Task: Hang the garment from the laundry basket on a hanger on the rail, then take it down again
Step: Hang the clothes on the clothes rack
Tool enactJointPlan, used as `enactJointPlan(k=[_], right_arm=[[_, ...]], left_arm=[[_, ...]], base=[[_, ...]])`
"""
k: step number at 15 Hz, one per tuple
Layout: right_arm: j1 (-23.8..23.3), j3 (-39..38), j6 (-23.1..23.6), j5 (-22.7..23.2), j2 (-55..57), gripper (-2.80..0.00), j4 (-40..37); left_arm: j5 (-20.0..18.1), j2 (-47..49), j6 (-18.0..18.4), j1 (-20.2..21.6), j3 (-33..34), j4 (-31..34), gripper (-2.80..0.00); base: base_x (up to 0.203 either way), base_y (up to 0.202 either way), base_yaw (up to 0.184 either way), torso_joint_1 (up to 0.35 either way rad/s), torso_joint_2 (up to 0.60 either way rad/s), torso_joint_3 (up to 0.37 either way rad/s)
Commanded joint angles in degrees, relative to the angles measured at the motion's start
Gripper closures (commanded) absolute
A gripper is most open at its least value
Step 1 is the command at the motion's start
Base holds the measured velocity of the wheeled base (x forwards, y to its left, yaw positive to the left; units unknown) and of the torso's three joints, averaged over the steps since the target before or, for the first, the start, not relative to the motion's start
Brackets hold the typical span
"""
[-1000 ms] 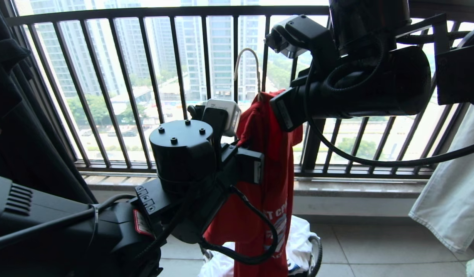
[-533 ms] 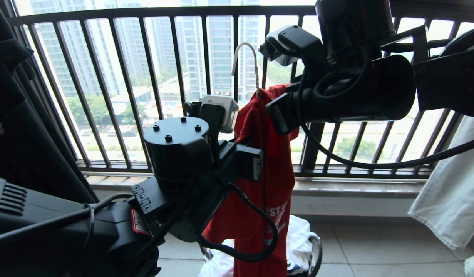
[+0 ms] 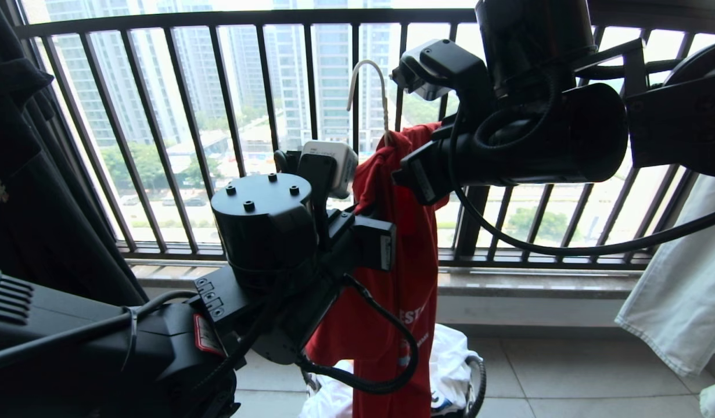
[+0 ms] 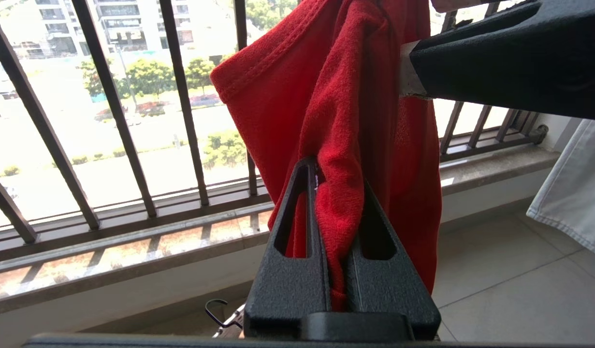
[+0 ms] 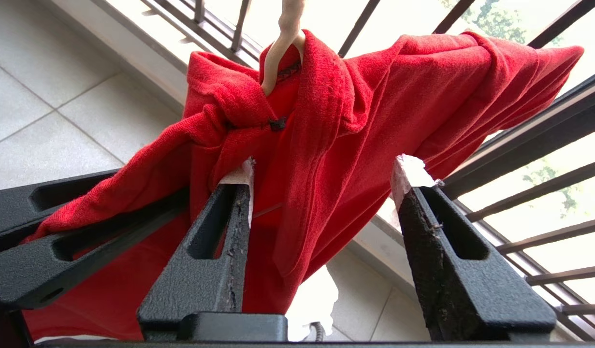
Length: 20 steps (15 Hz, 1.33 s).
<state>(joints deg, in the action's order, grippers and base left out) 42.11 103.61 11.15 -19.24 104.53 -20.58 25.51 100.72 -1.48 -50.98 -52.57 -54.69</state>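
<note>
Down low, basket: the laundry basket (image 3: pixel 478 377) sits on the floor tiles, right under the hanging shirt. Only a dark loop handle and a bit of its edge show.
Inside the basket: a white shirt with a dark-blue print (image 3: pixel 450 371) lies bunched up in it. The bottom of the red shirt hangs in front of it.
Red shirt: the garment (image 3: pixel 403 273) hangs up in the air, between the two arms, in front of the black railing (image 3: pixel 229 116). White letters show low on its front.
Hanger: the hanger (image 3: pixel 369 87) pokes up out of the shirt's neck. Its hook sticks up free, with no bar in view.
Left tool (image 4: pixel 338 193): clenched tight on a fold of the red shirt, high on one side.
Right tool (image 5: pixel 321 179): released, with its fingers (image 5: pixel 413 174) spread apart. Shirt cloth hangs between them, near the neck.
Off to the side: a pale grey cloth (image 3: pixel 682 278) hangs at the right edge.
</note>
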Motion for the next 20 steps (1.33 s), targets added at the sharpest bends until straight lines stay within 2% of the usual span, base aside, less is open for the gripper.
enactJointPlan(k=[1, 6, 7, 10, 13, 15, 17, 20], right_arm=[[0.1, -1.6, 0.1, -0.1, -2.7, -2.80, -0.4], [0.0, -10.0, 0.2, 0.1, -12.0, -2.80, -0.3], [0.0, -11.3, 0.2, 0.2, -13.6, 0.00, -0.2], [0.0, -13.8, 0.1, 0.6, -17.6, 0.00, -0.1], [-1.7, -15.7, 0.3, 0.7, -20.0, 0.00, -0.2], [-3.5, -15.7, 0.4, 0.8, -21.0, 0.00, -0.3], [-4.1, -16.1, 0.7, 0.8, -21.4, 0.00, -0.5], [-4.4, -18.8, 3.2, 1.5, -22.5, 0.00, -0.6]], left_arm=[[0.1, 0.0, 0.0, 0.1, 0.0, -0.4, 0.00], [-0.1, -0.5, -0.6, 0.1, 0.0, -0.4, 0.00], [-0.4, -0.9, -0.7, 0.1, 0.0, -0.3, 0.00], [-0.8, -1.6, -1.3, 0.0, 0.1, -0.1, 0.00], [-6.4, -3.5, -4.7, 0.0, 0.9, 0.5, 0.00], [-8.6, -4.8, -6.0, 0.1, 1.2, 3.5, 0.00], [-13.2, -6.4, -8.6, 1.5, 1.3, 8.4, 0.00], [-22.9, -9.6, -11.0, 6.0, 1.3, 14.2, 0.00]], base=[[0.000, 0.000, 0.000, 0.000, 0.00, 0.000], [0.000, 0.000, 0.000, 0.000, 0.00, 0.000], [0.000, 0.000, 0.000, 0.000, 0.00, 0.000], [0.000, 0.000, 0.000, 0.000, 0.00, 0.000], [0.000, 0.000, 0.000, 0.000, 0.00, 0.000], [0.000, 0.000, 0.000, 0.000, 0.00, 0.000], [0.000, 0.000, 0.000, 0.000, 0.00, 0.000], [0.000, 0.000, 0.000, 0.000, 0.00, 0.000]])
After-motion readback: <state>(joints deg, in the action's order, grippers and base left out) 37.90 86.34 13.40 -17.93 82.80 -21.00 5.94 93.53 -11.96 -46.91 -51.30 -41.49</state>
